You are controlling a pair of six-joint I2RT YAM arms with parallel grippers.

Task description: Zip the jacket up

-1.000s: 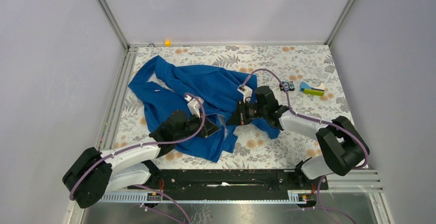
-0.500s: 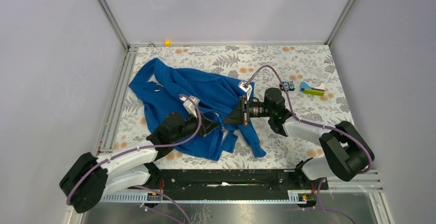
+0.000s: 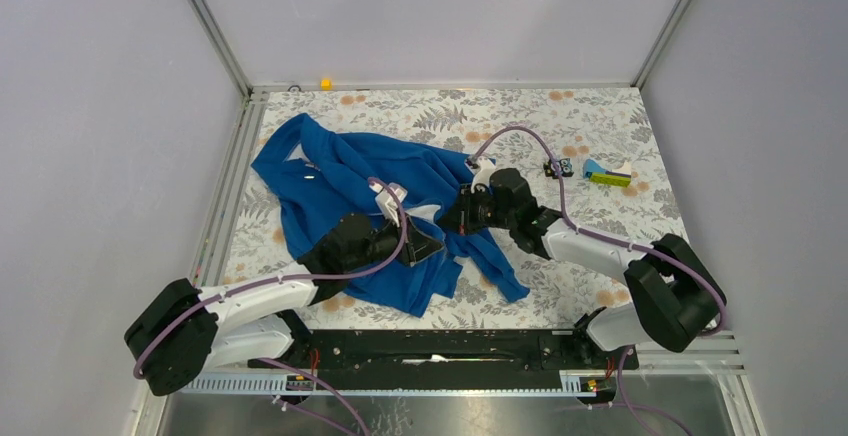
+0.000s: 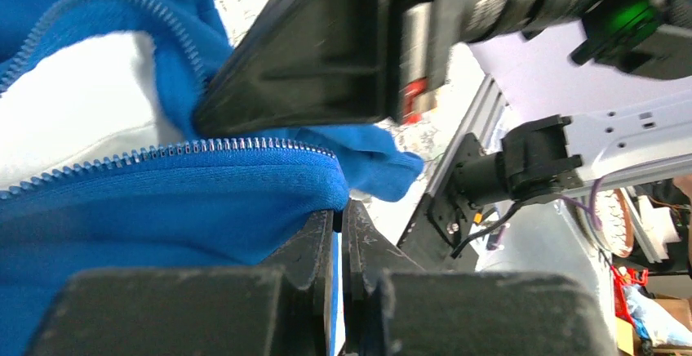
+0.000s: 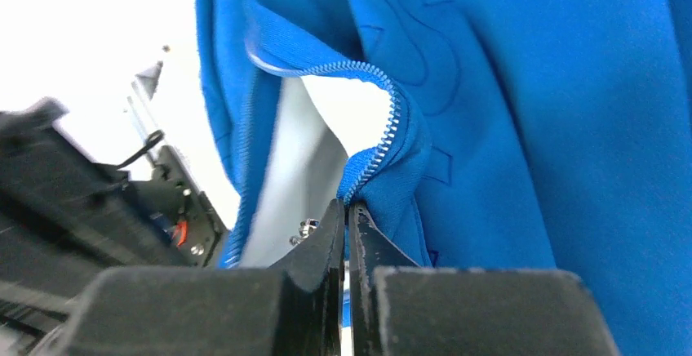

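The royal-blue jacket (image 3: 340,181) lies crumpled on the left half of the floral table, its white lining (image 3: 428,214) showing between the two grippers. My left gripper (image 3: 436,247) is shut on the jacket's blue front edge by the zipper teeth (image 4: 163,153). My right gripper (image 3: 452,218) is shut on the other front edge, pinching the fabric just below its zipper teeth (image 5: 375,156). A small silvery pull (image 5: 308,227) shows beside my right fingers. The two grippers sit close together, facing each other over the jacket's lower front.
A small black-and-blue item (image 3: 559,167) and a green-and-blue item (image 3: 608,175) lie at the table's right back. An orange dot (image 3: 325,83) sits on the back rail. Metal frame rails (image 3: 222,206) border the table on the left.
The right gripper has moved slightly toward the back, pulling the jacket's front edge with it. The lower right flap of the jacket has shifted.
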